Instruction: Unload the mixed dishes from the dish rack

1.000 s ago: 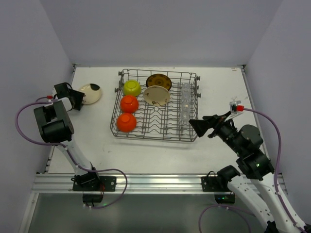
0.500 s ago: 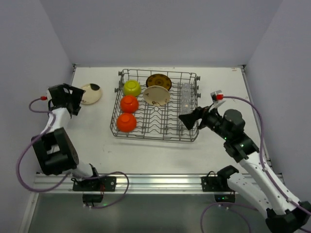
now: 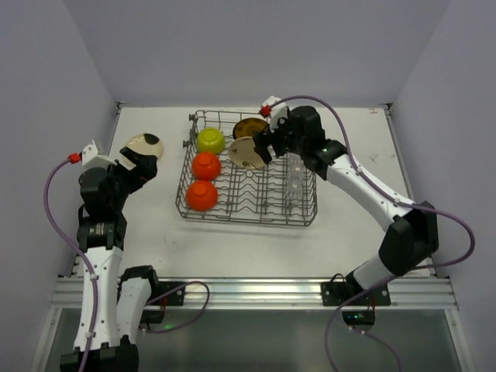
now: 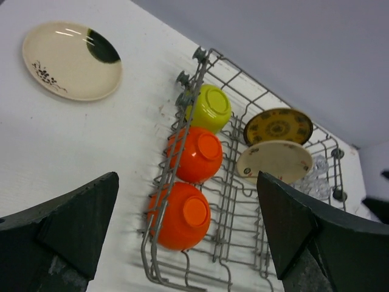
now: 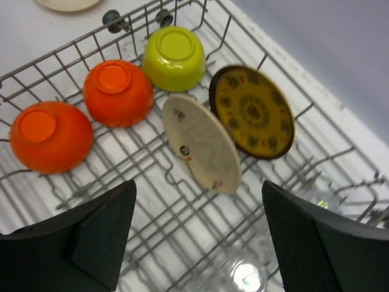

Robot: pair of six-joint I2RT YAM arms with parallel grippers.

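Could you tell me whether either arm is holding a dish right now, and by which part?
Nothing is held. The right gripper hangs open above the dish rack; the left gripper is open, with only table and rack between its fingers.

Left gripper (image 3: 146, 164) fingers spread, right gripper (image 3: 262, 144) fingers spread

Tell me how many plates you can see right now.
3. One cream plate lies on the table left of the dish rack. Two stand in the rack's far end: a cream-backed plate and a brown-and-yellow plate behind it. None seems hidden.
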